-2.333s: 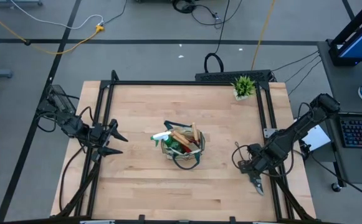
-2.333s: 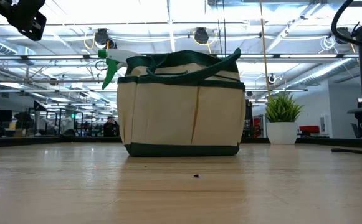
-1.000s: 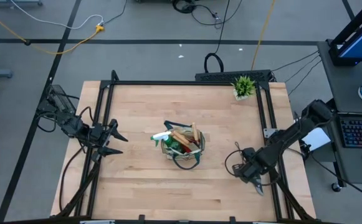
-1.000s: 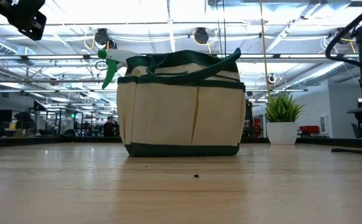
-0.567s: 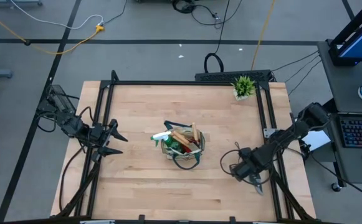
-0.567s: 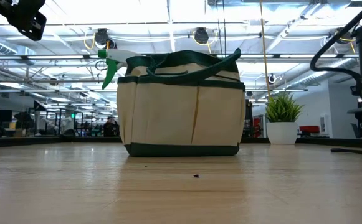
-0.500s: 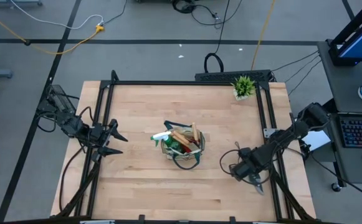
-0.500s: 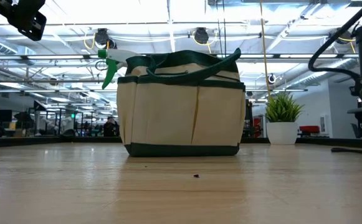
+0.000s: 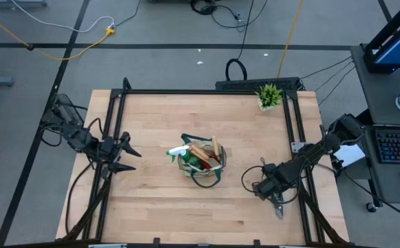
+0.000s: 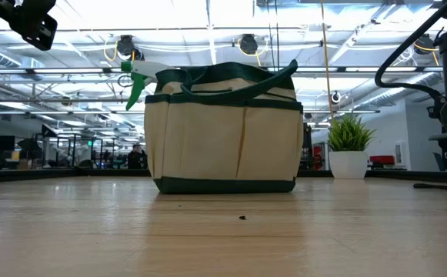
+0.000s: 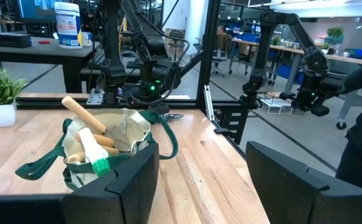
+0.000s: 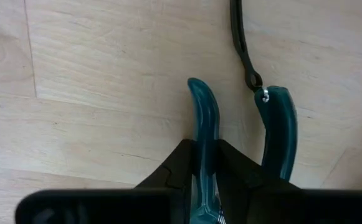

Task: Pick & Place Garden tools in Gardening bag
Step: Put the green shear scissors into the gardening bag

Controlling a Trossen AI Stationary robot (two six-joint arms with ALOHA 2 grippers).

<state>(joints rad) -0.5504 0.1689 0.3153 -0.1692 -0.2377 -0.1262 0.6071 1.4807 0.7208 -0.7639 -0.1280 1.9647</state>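
Note:
The gardening bag (image 9: 201, 161) stands mid-table on its base, tan with green trim (image 10: 223, 131). A green spray bottle (image 9: 178, 150) and wooden handles (image 9: 204, 147) stick out of it. Green-handled pruning shears (image 9: 277, 207) lie on the table near its right edge. My right gripper (image 9: 271, 195) points down over them and is shut on one handle (image 12: 204, 152). My left gripper (image 9: 127, 159) waits open and level at the table's left side, facing the bag (image 11: 106, 149). My right gripper pinches one teal handle of the shears (image 12: 203, 124) between its two fingers (image 12: 179, 163), partway along that handle. It comes from above, pointing down, fingers across the handle. The other handle (image 12: 279, 127) stays free beside them. The shears lie flat on the wood.
A small potted plant (image 9: 269, 96) stands at the far right corner. A black cord loop (image 12: 242, 43) trails from the free handle's end across the wood. Black frame rails (image 9: 297, 138) run along the table's sides. Bare wood lies between bag and shears.
My right gripper has come down and moved a little toward the table's left edge, onto the shears. The shears have shifted slightly on the table, their blade end swinging toward the left. The bag and my left gripper have kept still.

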